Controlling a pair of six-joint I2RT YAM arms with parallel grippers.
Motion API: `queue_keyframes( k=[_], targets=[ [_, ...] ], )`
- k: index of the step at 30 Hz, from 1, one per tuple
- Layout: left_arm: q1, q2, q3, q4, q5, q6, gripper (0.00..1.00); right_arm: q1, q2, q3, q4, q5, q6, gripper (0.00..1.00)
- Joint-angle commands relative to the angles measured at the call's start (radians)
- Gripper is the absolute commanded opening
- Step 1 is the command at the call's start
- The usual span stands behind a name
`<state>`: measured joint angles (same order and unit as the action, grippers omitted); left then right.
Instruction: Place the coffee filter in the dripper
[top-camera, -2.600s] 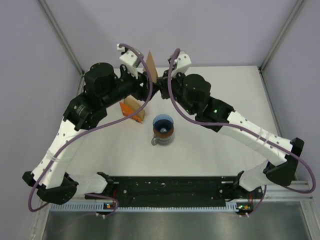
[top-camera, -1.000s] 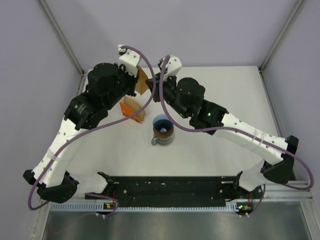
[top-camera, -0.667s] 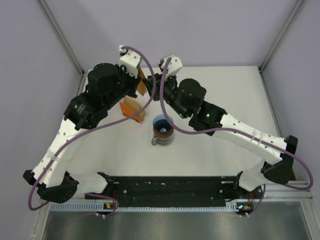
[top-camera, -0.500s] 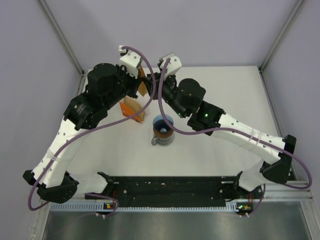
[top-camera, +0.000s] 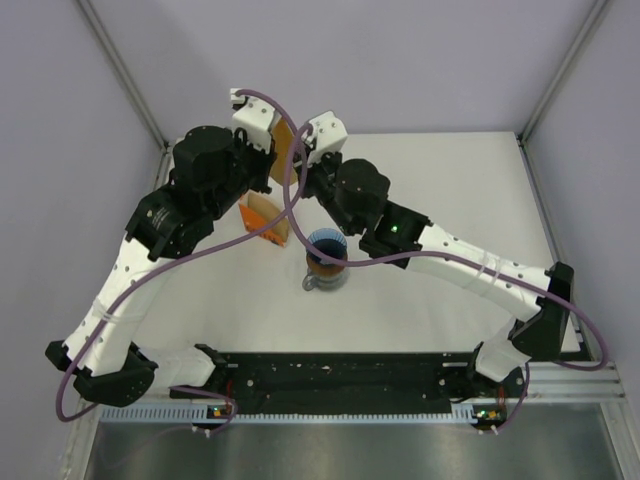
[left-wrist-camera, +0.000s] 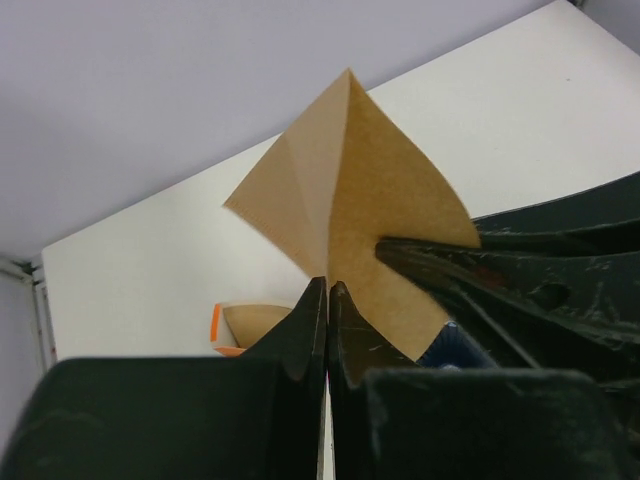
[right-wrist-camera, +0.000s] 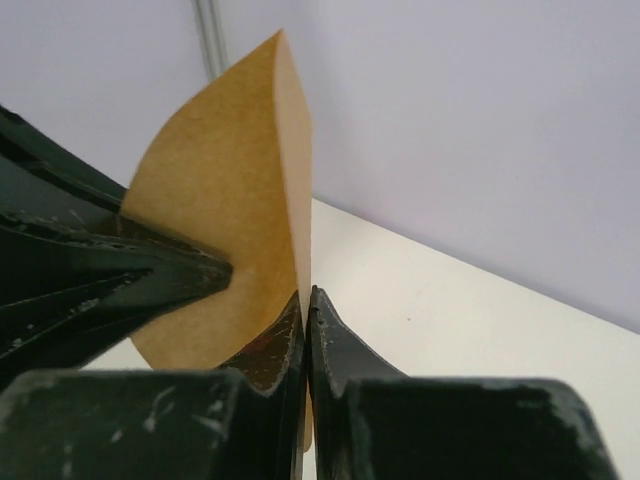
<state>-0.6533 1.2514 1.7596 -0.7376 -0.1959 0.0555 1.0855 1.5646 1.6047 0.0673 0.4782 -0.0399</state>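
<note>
With my left gripper (left-wrist-camera: 328, 292) and right gripper (right-wrist-camera: 305, 296) both pinched on the coffee filter (left-wrist-camera: 345, 190), I should spread its layers gently before lowering it into the dripper (top-camera: 326, 246).

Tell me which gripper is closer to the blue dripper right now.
Right, narrowly. Both grippers are raised beyond the dripper, shut on the coffee filter; the right gripper pinches the edge toward the dripper, the left gripper the edge toward the filter pack.

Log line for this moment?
left gripper: shut on filter | right gripper: shut on filter | filter: held in air | dripper: no filter yet
</note>
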Motion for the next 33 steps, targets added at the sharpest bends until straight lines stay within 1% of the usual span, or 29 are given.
queue_keyframes(
  k=[1, 9, 12, 13, 14, 15, 16, 17, 18, 19, 22, 26, 27, 28, 29, 31, 33],
  targets=[
    [-0.005, -0.041, 0.005, 0.056, -0.137, 0.081, 0.0, 0.001, -0.032, 0.02, 0.074, 0.126, -0.074, 0.0],
    [-0.005, -0.046, -0.005, 0.104, -0.195, 0.167, 0.0, 0.002, -0.052, 0.003, 0.075, 0.201, -0.132, 0.0],
    [-0.006, -0.046, -0.011, 0.107, -0.188, 0.172, 0.0, 0.001, -0.061, -0.009, 0.078, 0.171, -0.133, 0.0],
    [-0.005, -0.047, -0.012, 0.104, -0.174, 0.17, 0.0, -0.002, -0.066, -0.015, 0.08, 0.128, -0.127, 0.0],
    [-0.005, -0.047, -0.014, 0.098, -0.157, 0.17, 0.0, -0.009, -0.078, -0.025, 0.081, 0.081, -0.12, 0.02],
    [-0.005, -0.047, -0.015, 0.093, -0.13, 0.165, 0.0, -0.015, -0.084, -0.035, 0.085, 0.029, -0.106, 0.14],
    [-0.005, -0.046, -0.014, 0.086, -0.094, 0.161, 0.0, -0.022, -0.09, -0.041, 0.085, -0.019, -0.089, 0.32],
    [-0.006, -0.044, -0.014, 0.075, -0.071, 0.156, 0.0, -0.03, -0.095, -0.045, 0.086, -0.051, -0.075, 0.39],
    [-0.008, -0.041, -0.014, 0.067, -0.045, 0.15, 0.0, -0.036, -0.094, -0.045, 0.086, -0.073, -0.06, 0.43],
    [-0.009, -0.04, -0.014, 0.061, -0.021, 0.142, 0.0, -0.044, -0.092, -0.043, 0.086, -0.088, -0.049, 0.44],
    [-0.016, -0.033, -0.008, 0.052, 0.016, 0.133, 0.0, -0.064, -0.08, -0.037, 0.086, -0.138, -0.014, 0.45],
    [-0.017, -0.029, 0.005, 0.052, 0.024, 0.132, 0.0, -0.081, -0.048, -0.015, 0.08, -0.158, 0.017, 0.44],
    [-0.017, -0.029, 0.005, 0.052, 0.027, 0.132, 0.0, -0.084, -0.041, -0.011, 0.08, -0.158, 0.02, 0.43],
    [-0.017, -0.029, 0.005, 0.05, 0.029, 0.129, 0.0, -0.088, -0.034, -0.006, 0.08, -0.164, 0.028, 0.4],
    [-0.017, -0.03, 0.003, 0.049, 0.029, 0.13, 0.0, -0.091, -0.031, -0.005, 0.08, -0.167, 0.032, 0.33],
    [-0.016, -0.033, 0.0, 0.052, 0.023, 0.13, 0.0, -0.098, -0.029, -0.005, 0.078, -0.158, 0.032, 0.14],
    [-0.017, -0.033, -0.005, 0.056, 0.007, 0.132, 0.0, -0.095, -0.034, -0.009, 0.075, -0.153, 0.034, 0.03]
  ],
)
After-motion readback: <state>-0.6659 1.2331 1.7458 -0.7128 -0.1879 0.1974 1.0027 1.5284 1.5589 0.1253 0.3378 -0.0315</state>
